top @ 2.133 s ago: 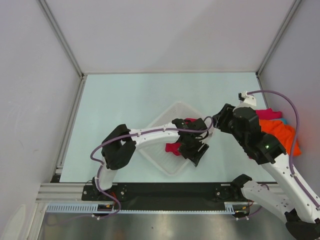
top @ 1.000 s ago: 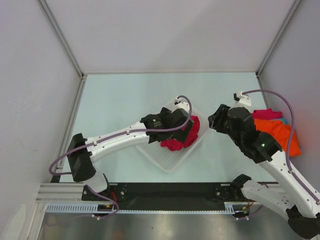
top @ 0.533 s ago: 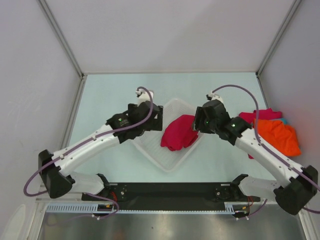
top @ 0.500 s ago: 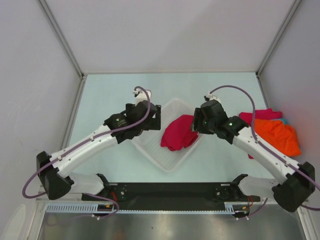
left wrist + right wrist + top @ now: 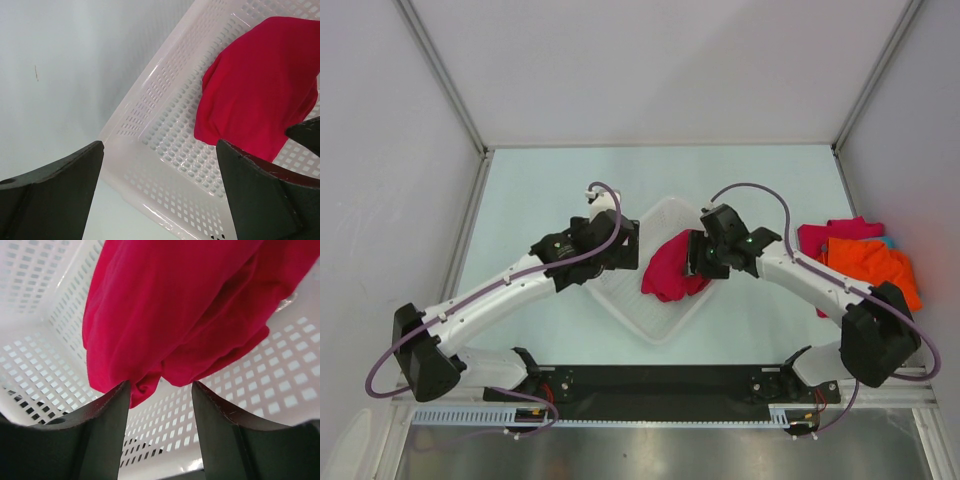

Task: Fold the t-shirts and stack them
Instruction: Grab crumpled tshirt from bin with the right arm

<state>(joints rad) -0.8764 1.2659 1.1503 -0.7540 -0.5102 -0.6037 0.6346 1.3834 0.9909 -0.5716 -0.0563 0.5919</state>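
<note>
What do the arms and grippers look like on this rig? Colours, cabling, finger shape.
The left arm and right arm both have white links with black joint housings. A purple cable loops along each one up to the wrist. The left gripper and right gripper are matte black, each with two broad, wedge-shaped fingers. No markings are legible.

Left arm (image 5: 490, 297), right arm (image 5: 810, 282): white links, black joints | cables (image 5: 750, 187): lilac, looping off wrists | left gripper (image 5: 159, 144): matte black wedge-shaped fingers (image 5: 50, 195), scuffed edges
</note>
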